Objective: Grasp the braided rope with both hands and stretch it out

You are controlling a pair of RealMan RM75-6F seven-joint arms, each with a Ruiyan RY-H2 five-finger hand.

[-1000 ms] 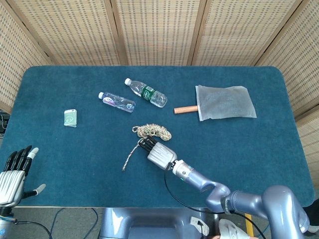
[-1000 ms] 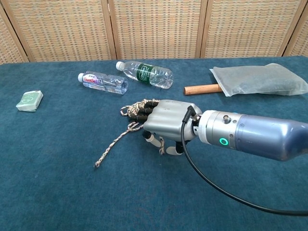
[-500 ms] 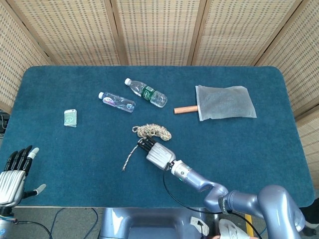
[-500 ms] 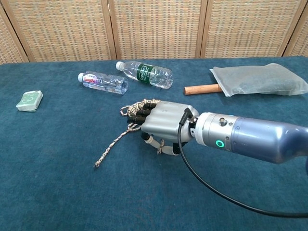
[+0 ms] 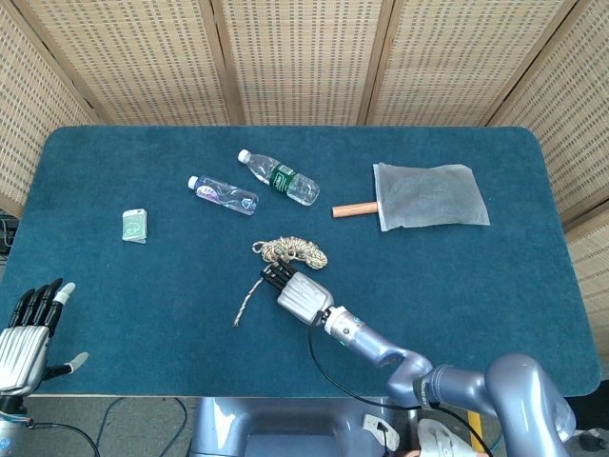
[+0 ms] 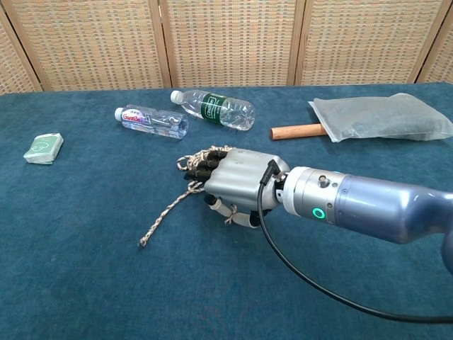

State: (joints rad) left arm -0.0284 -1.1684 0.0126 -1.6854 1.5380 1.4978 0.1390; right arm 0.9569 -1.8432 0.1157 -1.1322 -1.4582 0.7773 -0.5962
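The braided rope lies near the table's middle as a small coiled bundle, with a loose tail running toward the front left. My right hand lies palm down just in front of the bundle, its dark fingertips bent onto the strand where the tail leaves the coil. In the chest view this hand covers part of the rope, so whether it grips is hidden. My left hand hovers at the front left corner, off the rope, fingers spread and holding nothing.
Two plastic bottles lie behind the rope. A wooden stick and a translucent bag are at the back right. A small green packet sits at the left. The blue cloth table is backed by wicker screens.
My right hand has slid slightly left and forward, its fingers closer onto the strand. The rope and my left hand have not moved.
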